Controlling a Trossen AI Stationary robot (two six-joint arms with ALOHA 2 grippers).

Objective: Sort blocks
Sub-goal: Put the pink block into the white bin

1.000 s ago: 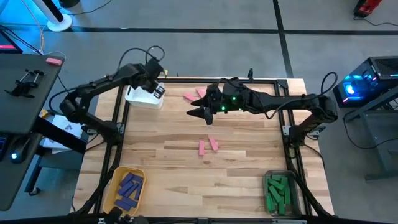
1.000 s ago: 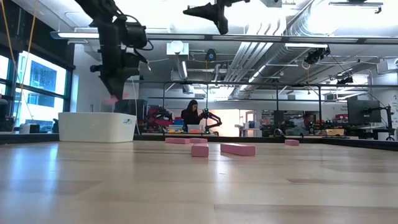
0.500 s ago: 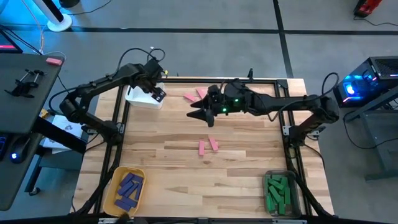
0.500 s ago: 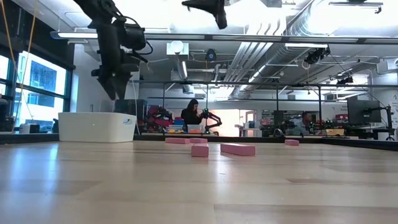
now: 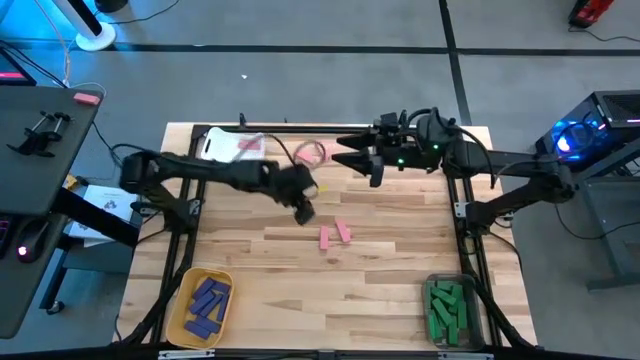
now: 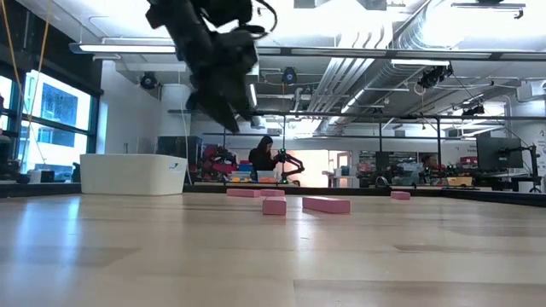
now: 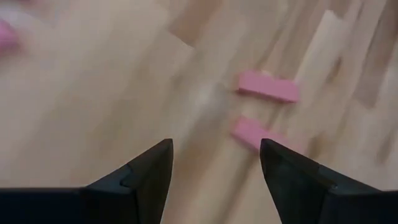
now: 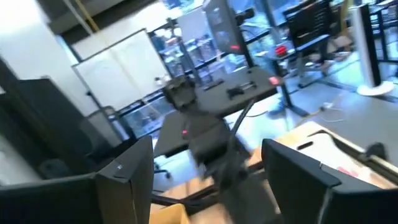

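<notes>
Two pink blocks (image 5: 333,234) lie flat at the table's middle; the left wrist view shows them (image 7: 267,87) just ahead of my left gripper (image 7: 214,146), which is open. It hovers above the table (image 5: 303,212), left of and slightly beyond them. My right gripper (image 5: 352,162) is open, raised near the far edge and pointing level toward the table's left. More pink blocks (image 5: 312,152) lie by the far edge. One pink block lies in the white bin (image 5: 222,148).
A yellow bin (image 5: 190,290) with purple blocks sits at the near left corner. A clear bin (image 5: 432,318) with green blocks sits at the near right. The white bin (image 6: 132,173) stands at the far left. Bare wood lies between the middle blocks and the near edge.
My left gripper held a pink block over the white bin and has let it go. Then it swung fast toward the table's middle and down, tipping toward the two pink blocks. My right gripper has risen and drawn back toward the far right.
</notes>
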